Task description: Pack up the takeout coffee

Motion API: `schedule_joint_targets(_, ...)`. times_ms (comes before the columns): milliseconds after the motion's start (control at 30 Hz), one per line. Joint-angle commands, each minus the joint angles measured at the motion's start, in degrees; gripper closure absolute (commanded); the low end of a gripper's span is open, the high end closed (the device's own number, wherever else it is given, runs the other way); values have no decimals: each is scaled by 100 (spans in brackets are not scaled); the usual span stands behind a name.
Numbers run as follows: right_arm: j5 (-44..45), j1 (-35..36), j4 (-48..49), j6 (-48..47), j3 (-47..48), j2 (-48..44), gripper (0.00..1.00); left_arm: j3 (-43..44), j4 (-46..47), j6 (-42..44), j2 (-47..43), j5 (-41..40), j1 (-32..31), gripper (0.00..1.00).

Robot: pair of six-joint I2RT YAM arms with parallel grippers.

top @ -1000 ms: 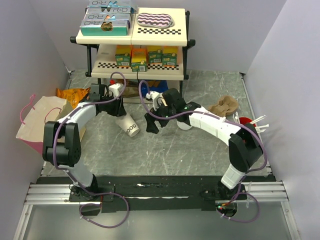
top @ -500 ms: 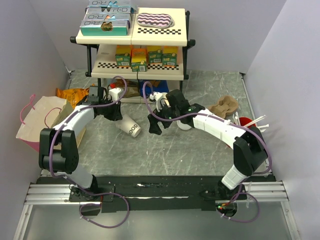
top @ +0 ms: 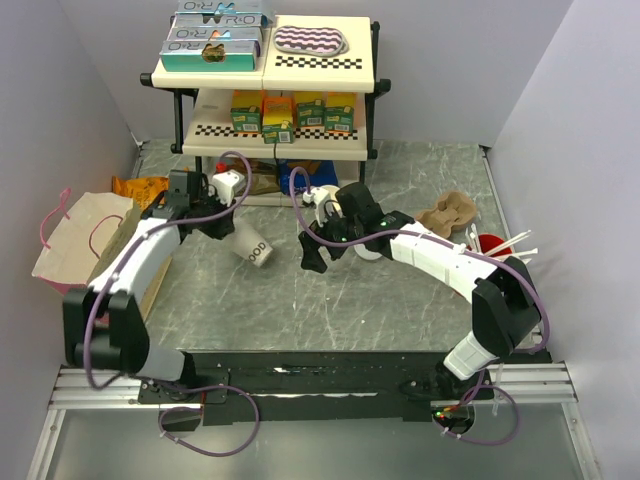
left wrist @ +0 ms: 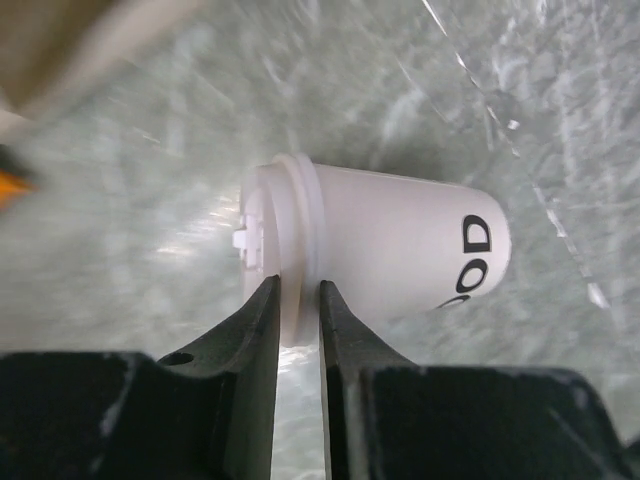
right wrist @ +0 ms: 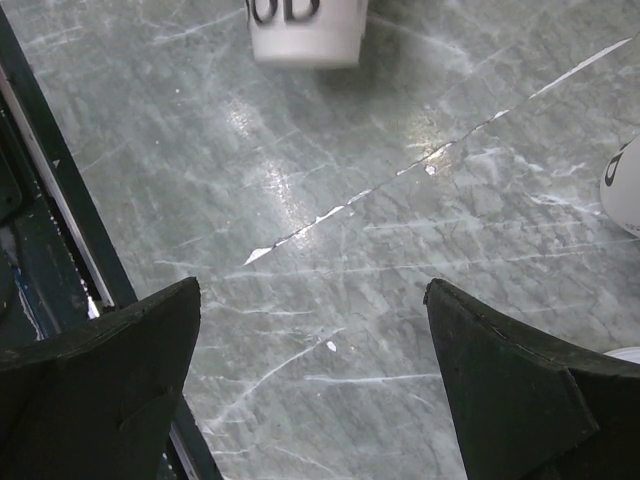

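Observation:
The takeout coffee [top: 253, 247] is a cream-white paper cup with black lettering and a white lid. It lies tilted on its side, low over the grey table, left of centre. My left gripper [top: 234, 232] is shut on the rim of the lid. In the left wrist view the fingers [left wrist: 262, 320] pinch the lid rim [left wrist: 297, 250], and the cup body [left wrist: 400, 250] points right. My right gripper [top: 308, 256] is open and empty just right of the cup. In the right wrist view [right wrist: 310, 290] the cup's base [right wrist: 305, 25] shows at the top edge.
A pink-handled paper bag [top: 80, 235] stands at the left wall. A two-tier shelf [top: 270, 100] with boxes is at the back. A second white cup [top: 370, 248] lies under the right arm. A brown cup carrier [top: 448, 212] and a red cup with straws [top: 490, 243] are at the right.
My left arm has swung left, and the cup in its gripper has shifted slightly left and back. My right gripper has drifted a little right and stayed open.

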Motion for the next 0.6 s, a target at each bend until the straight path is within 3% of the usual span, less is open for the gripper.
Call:
schedule_joint_targets(0, 66, -55, 110, -28, -7, -307, 0, 133, 139, 870, -826, -793, -206, 96)
schedule_joint_targets(267, 110, -82, 57, -72, 54, -272, 0, -464, 1290, 1863, -942, -3013, -1059, 97)
schedule_joint_targets(567, 233, -91, 162, -98, -130, -351, 0, -1088, 2845, 3007, -503, -4335, -1622, 98)
